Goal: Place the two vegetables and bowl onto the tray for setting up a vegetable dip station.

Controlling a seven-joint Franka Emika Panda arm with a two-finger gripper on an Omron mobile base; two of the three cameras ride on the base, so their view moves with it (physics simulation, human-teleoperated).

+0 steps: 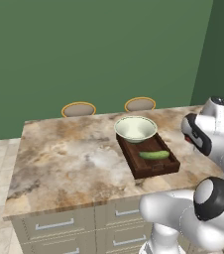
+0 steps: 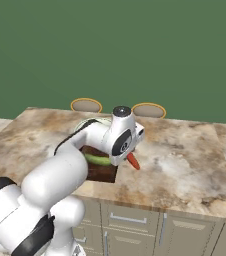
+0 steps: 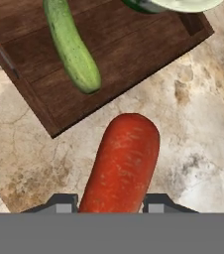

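**Clerk:** Carrot [image 3: 121, 161], one, orange-red, slim. Location: between the two dark fingertips [image 3: 159, 202] of the gripper [image 3: 109, 204], which is clenched on it. In the hand view the blunt end points away from the hand, over bare marble just short of the tray's edge. In the right base view its tip [image 2: 133, 161] sticks out below the white wrist, clear of the counter [image 2: 185, 155].

**Checker:** And left of the gripper?

**Clerk:** Tray [image 3: 104, 64], one, dark brown wood, raised edges. It sits ahead and to the left of the fingers in the hand view. Cucumber [image 3: 72, 47], one, green, lies on the tray floor, lengthwise, its rounded end nearest the carrot but apart from it.

**Checker:** Bowl?

**Clerk:** Bowl [image 1: 135, 129], one, pale cream-green, wide rim. It rests on the tray's far end, beyond the cucumber [image 1: 154, 155] from the gripper; in the hand view only a sliver of its rim [image 3: 183, 5] shows at the top edge.

**Checker:** Anything further right?

**Clerk:** Open marble countertop to the gripper's right. Behind the counter, two round yellow-rimmed stool seats [image 1: 78, 109].
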